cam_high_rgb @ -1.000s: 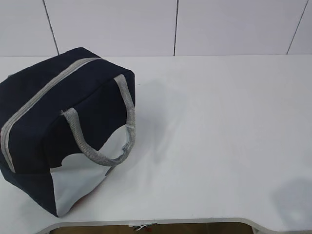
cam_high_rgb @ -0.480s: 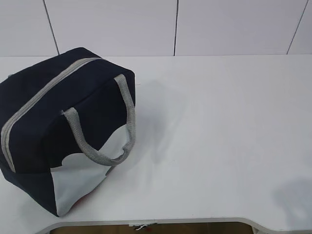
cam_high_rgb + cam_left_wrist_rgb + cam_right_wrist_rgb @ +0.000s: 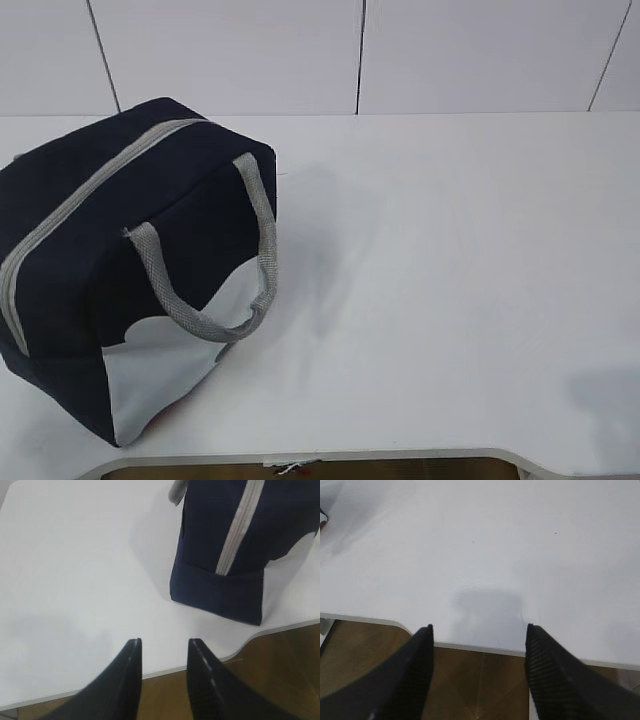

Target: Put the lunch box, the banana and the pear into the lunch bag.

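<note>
1 lunch bag (image 3: 130,270) stands at the left of the exterior view, zipped shut, with 2 grey handles (image 3: 205,250). It sits on a plain white bench (image 3: 450,260) before a white panelled wall (image 3: 230,50). 2 claws show: the left claw (image 3: 164,647) and the right claw (image 3: 479,632), both open and empty, over the bench's near edge.

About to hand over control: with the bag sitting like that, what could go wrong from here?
The lunch bag appears zipped shut along its grey zipper, so nothing can go in until it's opened. It sits close to the table front edge; tugging it could drag it off. The lunch box, banana and pear appear in no view, and both the left claw and right claw are empty.
</note>
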